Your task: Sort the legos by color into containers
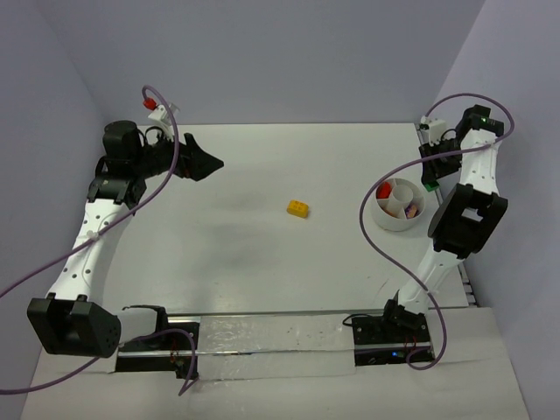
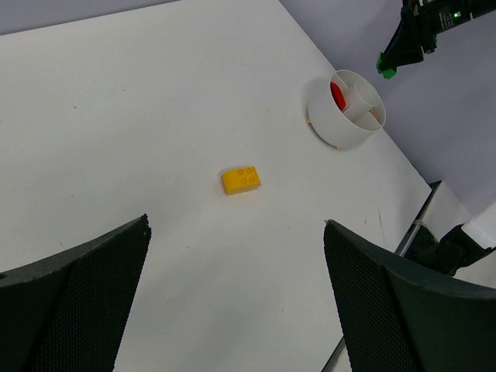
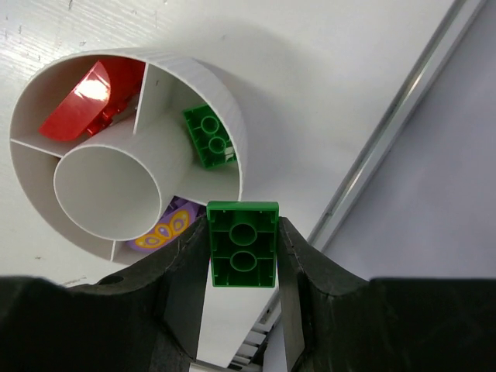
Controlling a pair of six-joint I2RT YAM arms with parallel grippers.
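Note:
My right gripper point(image 3: 243, 232) is shut on a green brick point(image 3: 243, 263), underside towards the camera, held just above the near rim of the white divided cup point(image 3: 190, 68). In the cup lie another green brick point(image 3: 208, 137), a red piece point(image 3: 89, 101) and a purple piece point(image 3: 167, 229), each in its own wedge. In the top view the right gripper point(image 1: 430, 182) hangs just right of the cup point(image 1: 389, 223). A yellow brick point(image 1: 298, 208) lies alone mid-table and also shows in the left wrist view point(image 2: 241, 180). My left gripper point(image 1: 210, 164) is open and empty, at the far left.
The cup point(image 2: 333, 128) stands near the table's right edge, beside a metal rail point(image 3: 387, 132) and the purple side wall. Purple cables loop around both arms; one point(image 1: 372, 223) curves just left of the cup.

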